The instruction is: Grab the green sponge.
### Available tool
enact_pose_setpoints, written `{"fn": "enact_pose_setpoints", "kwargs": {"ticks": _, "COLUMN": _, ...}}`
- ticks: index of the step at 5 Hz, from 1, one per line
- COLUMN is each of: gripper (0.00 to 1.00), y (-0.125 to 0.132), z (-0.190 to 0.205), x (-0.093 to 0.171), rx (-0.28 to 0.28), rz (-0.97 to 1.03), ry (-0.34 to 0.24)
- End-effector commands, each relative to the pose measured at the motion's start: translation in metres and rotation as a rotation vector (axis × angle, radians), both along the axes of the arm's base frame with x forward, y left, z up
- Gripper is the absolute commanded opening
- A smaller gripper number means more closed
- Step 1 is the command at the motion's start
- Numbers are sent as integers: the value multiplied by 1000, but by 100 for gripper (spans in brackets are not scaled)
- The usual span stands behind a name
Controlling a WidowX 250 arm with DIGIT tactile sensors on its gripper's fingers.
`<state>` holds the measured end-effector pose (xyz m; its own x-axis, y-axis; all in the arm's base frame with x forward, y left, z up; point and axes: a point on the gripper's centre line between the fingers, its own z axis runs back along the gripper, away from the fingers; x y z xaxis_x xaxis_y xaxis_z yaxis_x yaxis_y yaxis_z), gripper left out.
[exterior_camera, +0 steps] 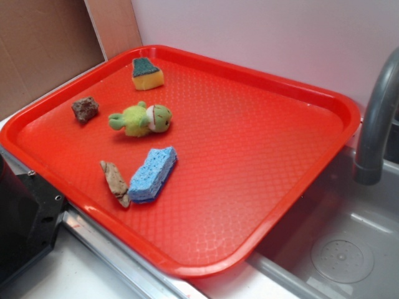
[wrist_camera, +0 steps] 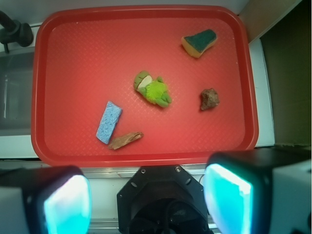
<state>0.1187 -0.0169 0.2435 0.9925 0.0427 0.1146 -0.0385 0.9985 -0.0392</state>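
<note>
Only the wrist view shows the gripper [wrist_camera: 146, 202], spread wide and empty; the green sponge [wrist_camera: 200, 42] lies far ahead-right.

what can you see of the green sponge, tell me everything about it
The green sponge is a small wedge-shaped block: a yellow foam body under a dark green scouring layer, which faces up. It looks dry and uncompressed. It lies flat near a far corner of the red tray, apart from the plush toy and the brown rock. Nothing touches it but the tray. The gripper is open, well off it.
</note>
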Motion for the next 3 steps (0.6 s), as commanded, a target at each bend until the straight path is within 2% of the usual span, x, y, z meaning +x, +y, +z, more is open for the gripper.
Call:
{"fn": "enact_pose_setpoints", "kwargs": {"ticks": 1, "gripper": 100, "y": 0, "z": 0, "x": 0, "rx": 0, "rz": 0, "ry": 0}}
{"fn": "enact_pose_setpoints", "kwargs": {"ticks": 2, "gripper": 100, "y": 14, "z": -5, "x": 8, "rx": -51, "rz": 138, "ry": -25}}
{"fn": "enact_pose_setpoints", "kwargs": {"ticks": 3, "gripper": 100, "y": 37, "z": -23, "x": 21, "rx": -4, "rz": 369, "ry": -36}}
